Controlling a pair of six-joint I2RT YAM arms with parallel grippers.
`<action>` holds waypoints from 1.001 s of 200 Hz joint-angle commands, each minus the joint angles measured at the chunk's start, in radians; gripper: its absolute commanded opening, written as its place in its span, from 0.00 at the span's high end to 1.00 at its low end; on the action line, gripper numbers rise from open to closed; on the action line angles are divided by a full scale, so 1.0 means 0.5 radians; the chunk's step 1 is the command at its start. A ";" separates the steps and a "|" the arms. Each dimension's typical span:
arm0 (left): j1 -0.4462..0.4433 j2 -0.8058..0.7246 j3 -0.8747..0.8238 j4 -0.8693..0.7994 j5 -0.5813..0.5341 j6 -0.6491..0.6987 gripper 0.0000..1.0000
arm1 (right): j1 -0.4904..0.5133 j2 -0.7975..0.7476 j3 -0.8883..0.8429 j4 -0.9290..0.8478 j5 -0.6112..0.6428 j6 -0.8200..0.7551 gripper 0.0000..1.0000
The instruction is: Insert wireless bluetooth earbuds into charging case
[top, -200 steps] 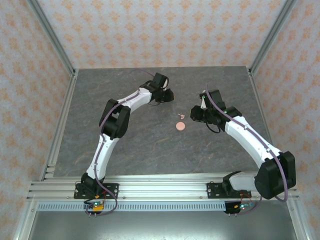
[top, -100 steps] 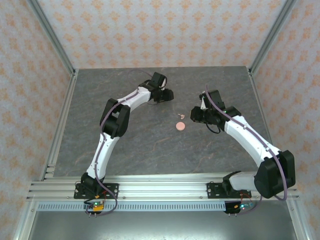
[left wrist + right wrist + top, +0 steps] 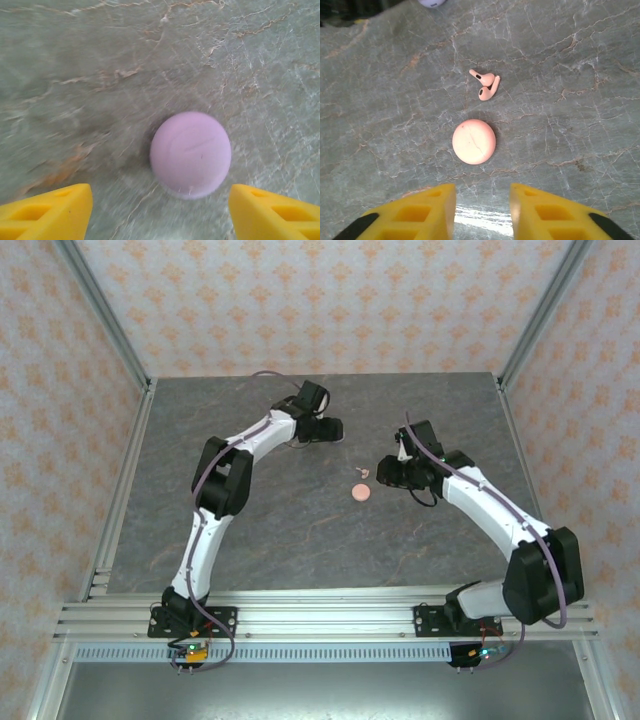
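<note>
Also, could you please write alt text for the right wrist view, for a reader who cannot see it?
Two pinkish-peach earbuds lie together on the grey marbled table, with a round peach case just nearer the camera, apart from them. The right pincer stands open at the bottom edge, its yellow fingers holding nothing.

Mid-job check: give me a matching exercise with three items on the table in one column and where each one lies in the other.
Things:
1. pale purple round case
2. peach round case
3. pair of peach earbuds

Places:
A. loose on the table, just beyond the peach round case
B. in front of the left end effector, its fingers spread to either side
C. directly ahead of the right end effector

Pairs: 1-B, 2-C, 3-A
</note>
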 commanded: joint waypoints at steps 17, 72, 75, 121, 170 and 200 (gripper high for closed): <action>0.012 -0.524 -0.382 0.073 -0.050 0.105 0.28 | -0.008 0.114 -0.014 0.045 -0.059 -0.004 0.60; -0.046 -0.773 -0.773 0.073 0.027 0.061 0.40 | -0.009 0.301 0.000 0.114 -0.036 0.078 0.59; -0.053 -0.777 -0.786 0.075 0.029 0.060 0.40 | -0.008 0.311 0.001 0.116 -0.026 0.085 0.59; -0.210 -0.717 -0.893 0.142 -0.026 0.001 0.51 | -0.011 0.510 0.037 0.082 0.064 0.158 0.69; -0.332 -0.545 -0.815 0.165 -0.005 -0.062 0.59 | -0.012 0.675 0.072 0.082 0.108 0.226 0.76; -0.378 -0.473 -0.787 0.178 0.035 -0.082 0.62 | -0.011 0.758 0.108 0.087 0.111 0.253 0.78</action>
